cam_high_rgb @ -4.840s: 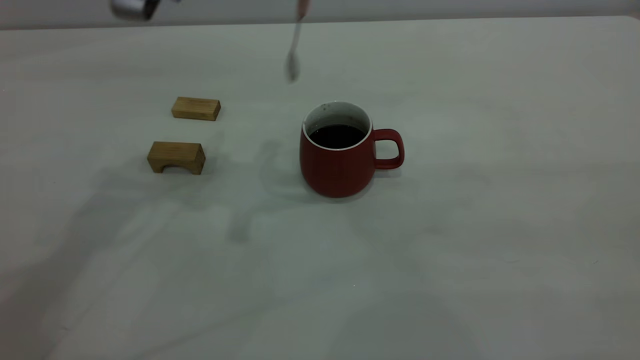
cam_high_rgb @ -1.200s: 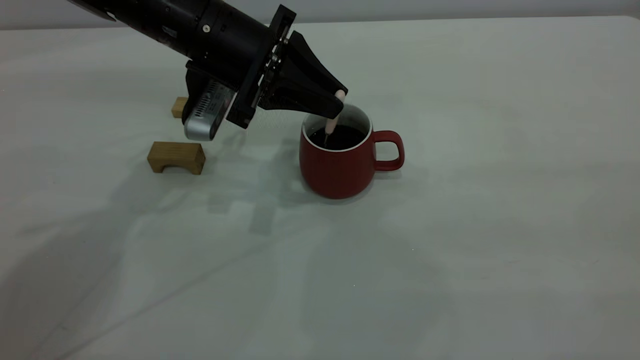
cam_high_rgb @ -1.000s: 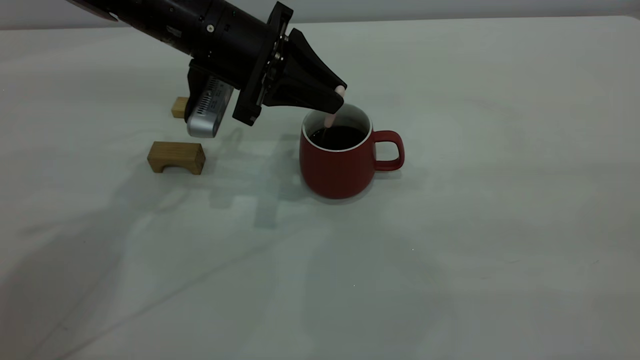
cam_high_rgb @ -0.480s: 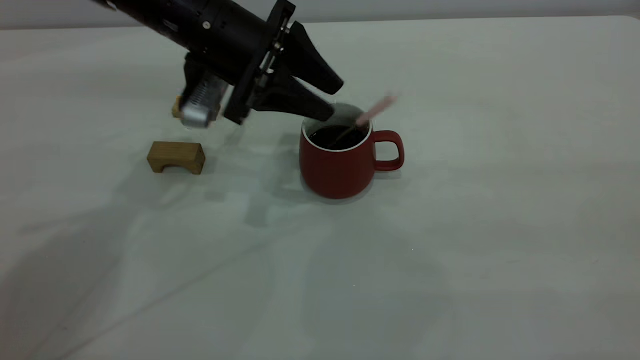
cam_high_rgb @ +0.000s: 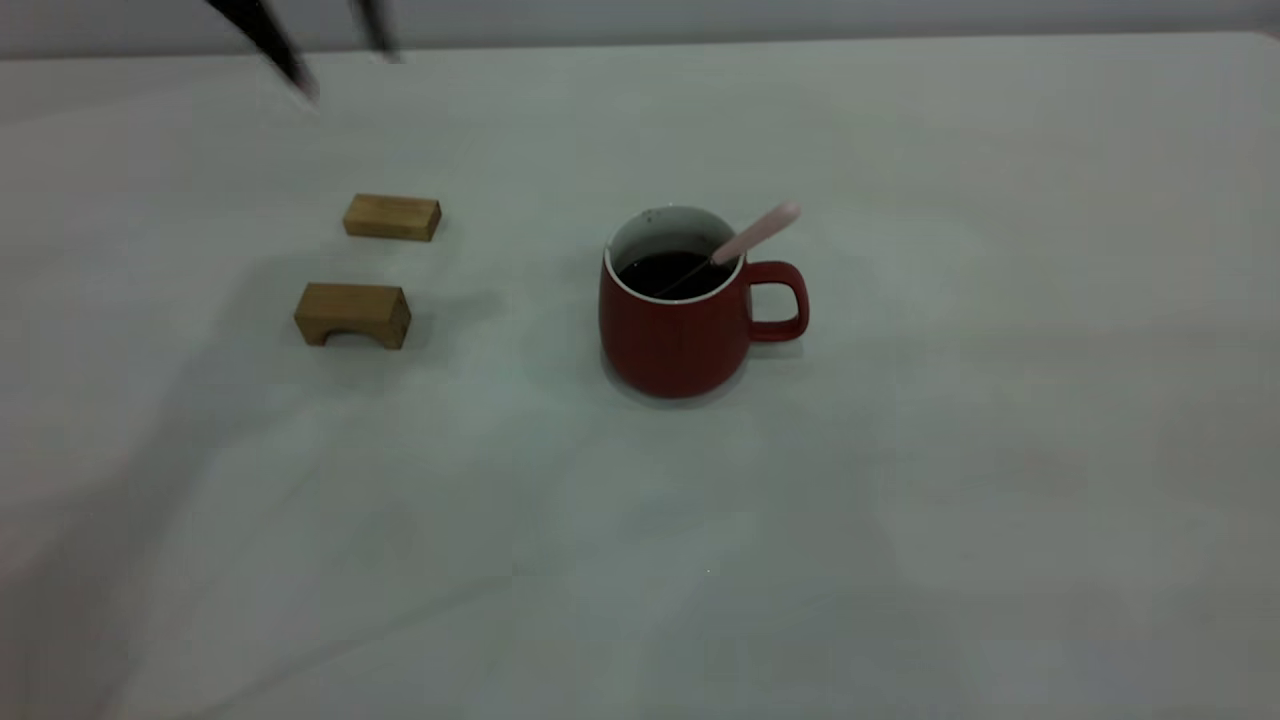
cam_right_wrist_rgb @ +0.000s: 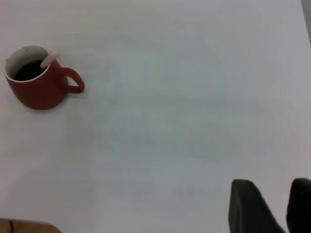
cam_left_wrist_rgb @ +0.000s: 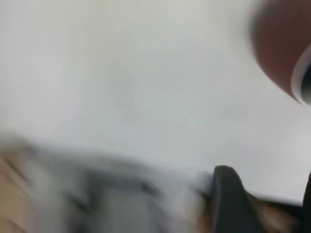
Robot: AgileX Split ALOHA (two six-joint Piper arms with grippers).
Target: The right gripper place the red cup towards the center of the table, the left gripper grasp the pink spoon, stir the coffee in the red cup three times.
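I have the left gripper (cam_high_rgb: 335, 60) up at the far left edge of the table (cam_high_rgb: 1000, 450), its two fingers apart with nothing between them. That makes sense to me only as a pull-back: the spoon (cam_high_rgb: 752, 234) is not in it. The spoon sits well off to the gripper's right and nearer the camera, its bowl down in the coffee (cam_high_rgb: 672, 274) and its pink handle propped on the rim of the cup (cam_high_rgb: 675, 330), on the side where the cup's handle is. It leans there because the rim is all that carries it.

The cup stands upright about mid-table, which I judge is where the placing step wanted it. The right gripper (cam_right_wrist_rgb: 272, 206) hangs high and far from the cup on the handle side; there is a gap between its fingertips and they hold nothing (idle, I'd say).

Two wooden blocks (cam_high_rgb: 352, 314) lie between the left gripper and the cup, closer to the gripper.
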